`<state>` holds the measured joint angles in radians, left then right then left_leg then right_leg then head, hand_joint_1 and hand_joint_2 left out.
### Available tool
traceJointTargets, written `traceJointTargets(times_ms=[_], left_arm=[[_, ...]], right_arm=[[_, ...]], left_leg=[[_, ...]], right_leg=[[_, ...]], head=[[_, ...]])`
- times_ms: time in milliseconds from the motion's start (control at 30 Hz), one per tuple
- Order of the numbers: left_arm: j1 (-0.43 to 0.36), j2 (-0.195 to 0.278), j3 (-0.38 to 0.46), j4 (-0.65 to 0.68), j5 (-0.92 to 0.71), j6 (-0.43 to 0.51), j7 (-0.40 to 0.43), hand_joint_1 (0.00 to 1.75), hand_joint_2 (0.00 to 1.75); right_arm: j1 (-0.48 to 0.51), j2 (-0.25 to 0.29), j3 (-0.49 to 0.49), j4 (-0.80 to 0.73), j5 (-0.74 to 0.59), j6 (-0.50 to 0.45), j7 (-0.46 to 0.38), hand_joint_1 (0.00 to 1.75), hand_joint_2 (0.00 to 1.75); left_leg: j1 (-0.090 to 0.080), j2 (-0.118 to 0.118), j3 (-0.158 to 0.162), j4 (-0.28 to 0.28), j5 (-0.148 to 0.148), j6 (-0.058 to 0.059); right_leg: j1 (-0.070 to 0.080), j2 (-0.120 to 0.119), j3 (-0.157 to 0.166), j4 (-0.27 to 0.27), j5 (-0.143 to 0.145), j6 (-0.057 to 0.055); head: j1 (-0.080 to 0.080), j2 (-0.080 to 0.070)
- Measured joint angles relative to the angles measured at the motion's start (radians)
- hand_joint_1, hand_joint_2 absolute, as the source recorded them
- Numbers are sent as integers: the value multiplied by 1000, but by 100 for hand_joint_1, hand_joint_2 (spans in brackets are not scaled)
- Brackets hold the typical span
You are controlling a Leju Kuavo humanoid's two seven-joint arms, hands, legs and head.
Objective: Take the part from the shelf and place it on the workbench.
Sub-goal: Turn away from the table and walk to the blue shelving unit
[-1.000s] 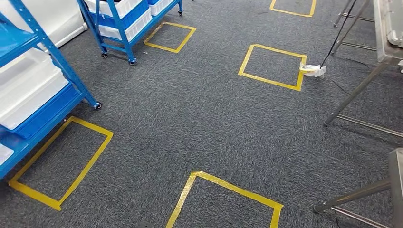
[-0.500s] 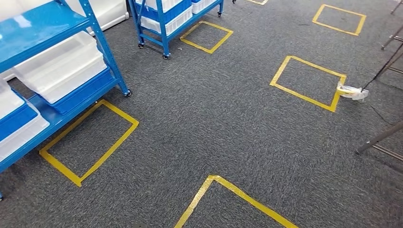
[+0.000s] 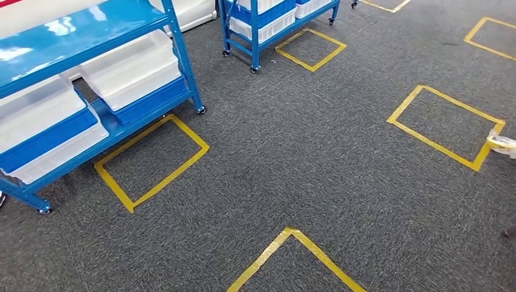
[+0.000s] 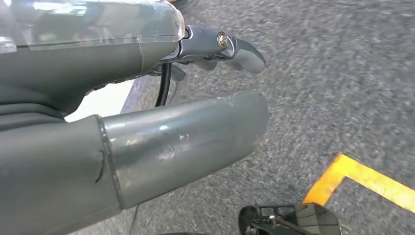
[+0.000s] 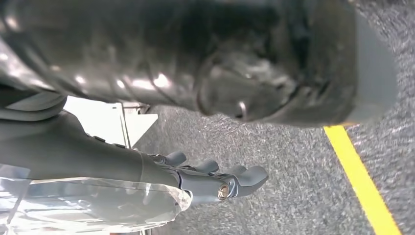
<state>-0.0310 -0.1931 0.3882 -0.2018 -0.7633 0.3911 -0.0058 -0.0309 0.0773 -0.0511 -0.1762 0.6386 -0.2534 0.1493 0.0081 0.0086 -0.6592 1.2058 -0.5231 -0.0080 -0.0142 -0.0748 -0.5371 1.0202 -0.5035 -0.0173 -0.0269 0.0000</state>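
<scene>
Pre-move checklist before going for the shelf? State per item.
1. Left hand free: ok, fingers apart, nothing in it.
2. Right hand free: ok, fingers straight, nothing in it.
3. Shelf in sight: ok, at the left of the head view.
4. Part located: cannot tell. The white bins hide their contents from this angle.
5. Way to the shelf: ok, carpet with a flat yellow tape square in front of it.
6. Tape roll out of the way: ok, far off on the right, away from the shelf.
</scene>
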Motion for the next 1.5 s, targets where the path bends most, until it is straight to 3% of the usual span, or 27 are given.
traceJointTargets(times_ms=[100, 133, 200, 233, 300, 333, 400, 433, 467, 500, 567, 633, 700, 767, 833, 900, 933, 1000, 1100, 1167, 1200, 1233, 1300, 1367, 1400, 1433, 1500], left_arm=[[-4, 5, 11, 0, 13, 1, -7, 0, 0], [-5, 6, 15, 0, 15, 1, -7, 0, 0], [-3, 8, 21, 0, 16, 1, -5, 0, 0], [-1, 9, 23, 0, 16, 1, -4, 0, 0], [-2, 11, 26, 0, 17, 2, -4, 0, 0], [-4, 11, 28, 0, 17, 2, -4, 0, 0], [-6, 11, 32, 0, 20, 1, 1, 0, 0], [-6, 12, 34, 0, 22, 1, 7, 0, 0], [-5, 12, 37, 0, 25, 0, 15, 0, 0], [-4, 13, 39, 0, 27, 0, 24, 0, 0], [-4, 14, 43, 0, 28, 0, 37, 0, 0], [-6, 17, 47, 0, 30, 0, 41, 0, 0], [-4, 20, 52, 0, 31, 0, 39, 0, 0], [-2, 22, 57, 0, 33, 1, 30, 0, 0], [-5, 23, 62, 0, 37, 1, 17, 0, 0], [-9, 23, 65, 0, 39, 1, 13, 0, 0], [-9, 23, 67, 0, 40, 2, 16, 0, 0], [-6, 23, 70, 0, 41, 2, 28, 0, 0], [-8, 23, 76, 0, 43, 5, 46, 0, 0], [-8, 23, 81, 0, 45, 6, 54, 0, 0], [-7, 24, 83, 0, 46, 6, 58, 0, 0], [-4, 23, 85, 0, 47, 7, 60, 0, 0], [-3, 23, 89, 0, 49, 7, 62, 0, 0], [-7, 21, 91, 0, 49, 8, 59, 0, 0], [-9, 20, 92, 0, 49, 7, 56, 0, 0], [-10, 19, 93, 0, 49, 7, 52, 0, 0], [-9, 18, 95, 0, 49, 7, 47, 0, 0]], right_arm=[[0, 9, 0, 0, 5, 14, 16, 0, 0], [0, 12, 0, 0, 7, 16, 19, 0, 0], [-4, 16, 0, 0, 8, 19, 22, 0, 0], [-5, 18, 0, 0, 8, 19, 22, 0, 0], [-3, 20, 0, 0, 8, 19, 23, 0, 0], [-2, 21, -1, 0, 8, 20, 23, 0, 0], [0, 21, -1, 1, 7, 20, 24, 0, 0], [0, 21, -2, 1, 6, 20, 25, 0, 0], [0, 21, -3, 1, 5, 20, 24, 0, 0], [0, 21, -4, 1, 5, 20, 22, 0, 0], [2, 21, -6, 2, 4, 19, 16, 0, 0], [0, 22, -8, 2, 4, 17, 11, 0, 0], [-5, 25, -10, 2, 5, 16, 8, 0, 0], [-6, 29, -11, 2, 7, 16, 9, 0, 0], [-2, 31, -12, 2, 8, 17, 11, 0, 0], [0, 31, -12, 2, 9, 17, 12, 0, 0], [0, 31, -12, 2, 10, 17, 12, 0, 0], [-1, 32, -12, 2, 14, 17, 11, 0, 0], [-3, 32, -12, 2, 20, 17, 11, 0, 0], [-5, 32, -12, 2, 22, 17, 12, 0, 0], [-7, 32, -12, 2, 23, 17, 13, 0, 0], [-10, 32, -12, 1, 24, 17, 13, 0, 0], [-11, 31, -12, 1, 25, 17, 15, 0, 0], [-8, 31, -12, 1, 26, 18, 16, 0, 0], [-7, 31, -12, 1, 27, 19, 17, 0, 0], [-6, 31, -12, 1, 28, 19, 18, 0, 0], [-5, 31, -12, 1, 30, 19, 20, 0, 0]], left_leg=[[-10, 68, 88, -169, 53, 14], [-15, 74, 92, -183, 51, 19], [-14, 50, 92, -189, 56, 30], [-11, 38, 94, -195, 59, 36], [-5, 14, 100, -205, 67, 48], [-5, 2, 99, -205, 69, 52], [-7, -25, 96, -203, 71, 54], [-7, -39, 96, -202, 71, 54], [-7, -55, 96, -200, 70, 54], [-6, -70, 97, -197, 69, 52], [-6, -97, 94, -187, 66, 45], [-6, -118, 85, -181, 66, 33], [-5, -135, 78, -184, 69, 20], [-6, -101, 66, -160, 52, 9], [-5, -41, 23, -65, -6, 1], [-1, -21, -35, 57, -60, -6], [1, -18, -49, 89, -66, -8], [3, -10, -20, 39, -24, -9], [-7, 44, 80, -151, 52, 8], [-15, 57, 93, -185, 53, 19], [-15, 44, 92, -188, 56, 25], [-13, 33, 94, -194, 59, 30], [-6, 12, 102, -208, 68, 43], [-3, -9, 104, -213, 73, 51], [-3, -21, 103, -212, 73, 52], [-4, -34, 103, -211, 73, 53], [-3, -63, 105, -207, 71, 50]], right_leg=[[5, -32, 8, 4, -9, 12], [8, -41, 10, 4, -11, 17], [8, -54, 17, 2, -14, 27], [6, -38, 19, 10, -23, 32], [1, 22, -6, 75, -69, 40], [0, 51, -35, 137, -102, 41], [0, 69, -96, 257, -147, 42], [0, 71, -111, 281, -142, 42], [-1, 73, -107, 262, -117, 41], [-2, 81, -86, 208, -77, 40], [-6, 127, -34, 79, -16, 36], [-7, 158, -13, 22, -2, 33], [-6, 139, -12, 17, 0, 25], [-8, 114, -8, 7, 5, 12], [-7, 83, -5, 1, 7, 1], [-4, 51, -6, 2, 5, -4], [-3, 37, -6, 2, 3, -4], [-3, 12, -2, 3, -1, -2], [2, -22, 9, 4, -10, 9], [5, -40, 14, 3, -14, 19], [6, -49, 18, 1, -14, 24], [4, -46, 21, 2, -18, 30], [1, 0, 9, 41, -48, 39], [-2, 56, -48, 157, -108, 44], [-2, 66, -82, 221, -132, 46], [-3, 70, -107, 263, -138, 47], [-5, 75, -105, 236, -91, 49]], head=[[1, 0], [1, 0], [1, 0], [1, 0], [3, 0], [3, 0], [4, 0], [4, 0], [4, 0], [4, 0], [4, 0], [3, 0], [3, 0], [1, 0], [-2, 0], [-3, 0], [-3, 0], [-3, 0], [-3, 0], [-2, 0], [-2, 0], [-2, 0], [-1, 0], [2, 0], [2, 0], [2, 0], [2, 0]])
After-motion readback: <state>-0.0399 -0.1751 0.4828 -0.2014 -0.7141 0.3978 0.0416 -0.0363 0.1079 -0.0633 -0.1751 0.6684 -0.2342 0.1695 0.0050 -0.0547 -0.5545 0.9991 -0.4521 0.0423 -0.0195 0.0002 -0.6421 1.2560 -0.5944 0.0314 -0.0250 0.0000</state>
